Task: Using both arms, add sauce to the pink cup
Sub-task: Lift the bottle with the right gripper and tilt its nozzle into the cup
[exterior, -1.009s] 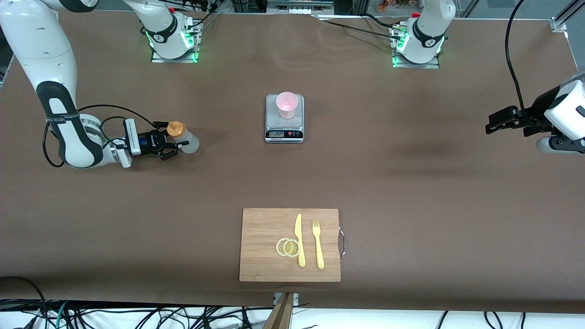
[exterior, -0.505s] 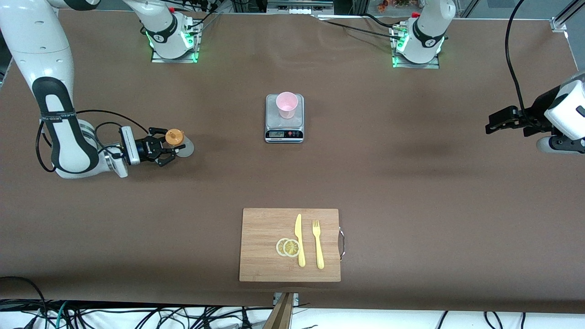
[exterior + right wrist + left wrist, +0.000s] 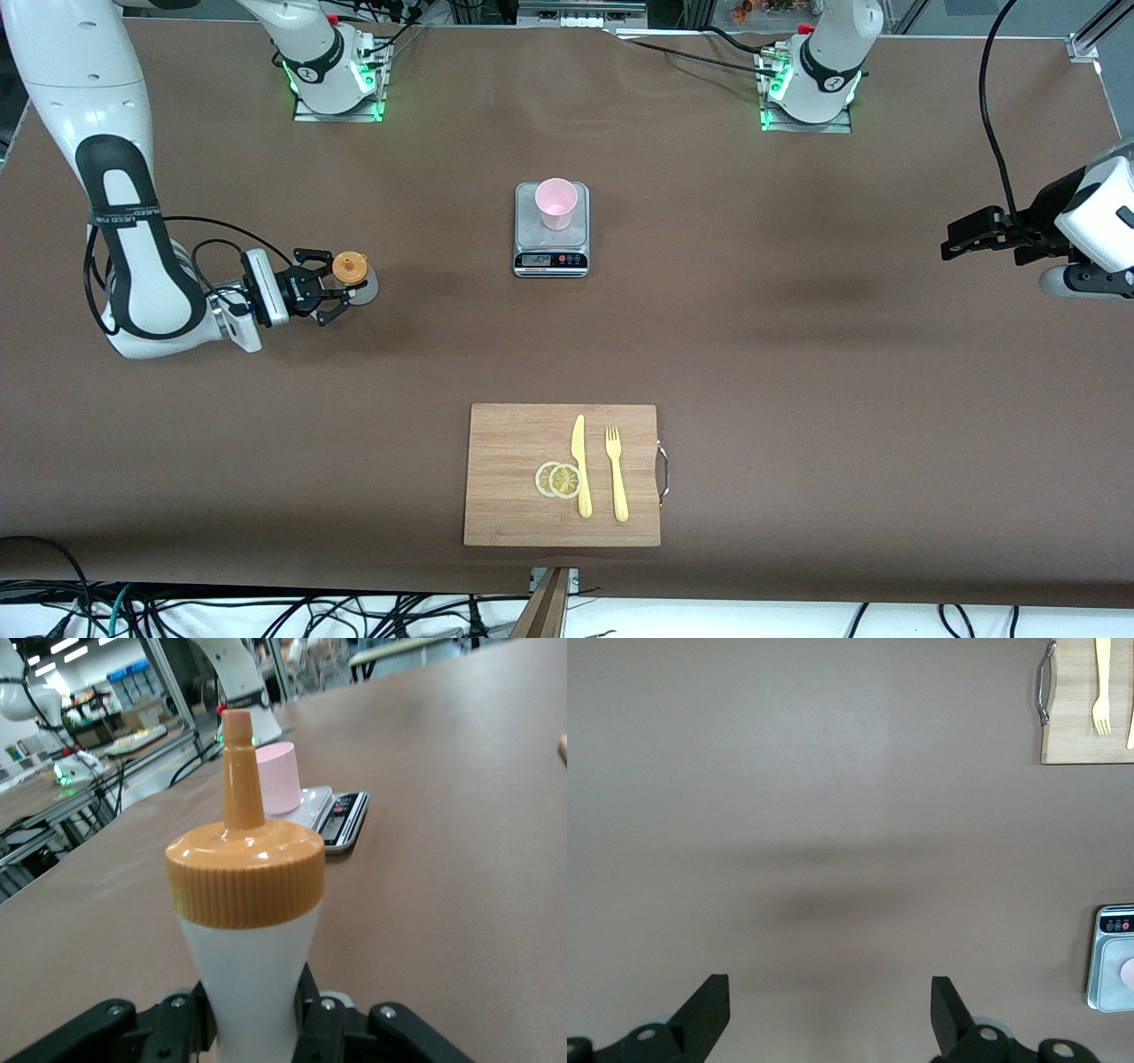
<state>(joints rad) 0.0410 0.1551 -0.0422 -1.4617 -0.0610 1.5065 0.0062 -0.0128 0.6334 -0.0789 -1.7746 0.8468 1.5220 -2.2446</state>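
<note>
Toward the right arm's end of the brown-covered bench (image 3: 797,354), the right gripper (image 3: 330,288) is clamped on the body of the sauce, a small translucent whitish squeeze bottle with an orange nozzle cap (image 3: 353,270); the right wrist view shows the bottle (image 3: 252,930) upright between the black fingers (image 3: 306,1019), nozzle up. Whether its base rests on the bench or hangs just above it cannot be told. At mid-bench, toward the edge where the bases stand, the pale pink plastic tumbler (image 3: 556,203) stands on a small grey digital kitchen scale (image 3: 551,252), well apart from the bottle. Near the front edge lies a wooden cutting board (image 3: 514,443) bearing two lemon slices (image 3: 558,479), a yellow plastic knife (image 3: 580,465) and a yellow plastic fork (image 3: 615,472). At the left arm's end, the left gripper (image 3: 974,236) waits with jaws wide and empty. Judged progress: grasp done; carrying, tipping and squeezing over the cup remain.
</note>
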